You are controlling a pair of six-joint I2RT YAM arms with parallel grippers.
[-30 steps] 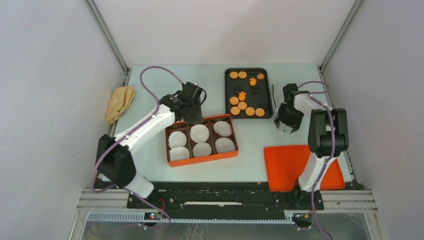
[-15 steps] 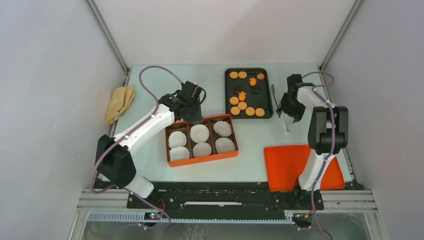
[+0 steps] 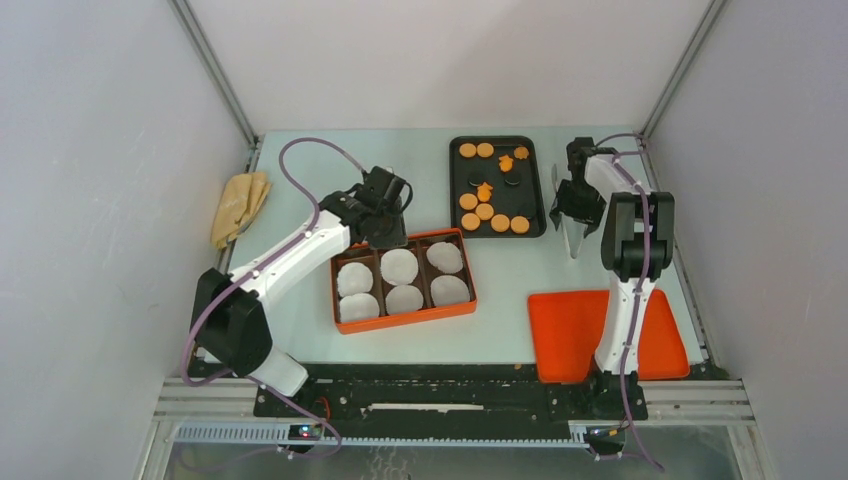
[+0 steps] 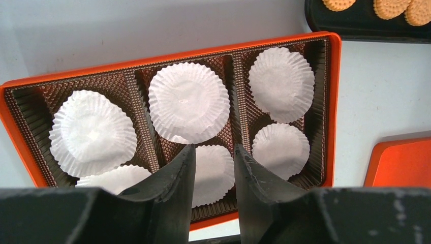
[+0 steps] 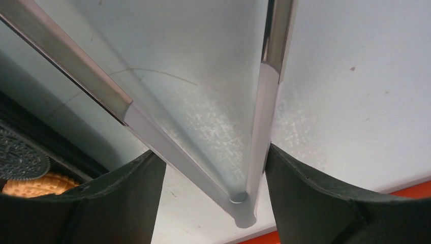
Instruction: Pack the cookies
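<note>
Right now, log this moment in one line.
left end effector: open, at box | right end effector: open astride tongs | cookies: on tray

There are eight round orange cookies (image 3: pixel 485 211), two irregular orange ones (image 3: pixel 484 191) (the black ones (image 5: pixel 20 160) are too dark to count), six white liner cups (image 3: pixel 399 266), and one each of tray (image 3: pixel 532 190), box (image 3: pixel 405 318), lid (image 3: pixel 570 330), tongs (image 5: pixel 260 132) and cloth (image 3: pixel 240 205).

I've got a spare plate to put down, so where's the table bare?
Bare table between the orange box and the orange lid, and along the far edge left of the black tray. Crowded right of it, around the tongs.
</note>
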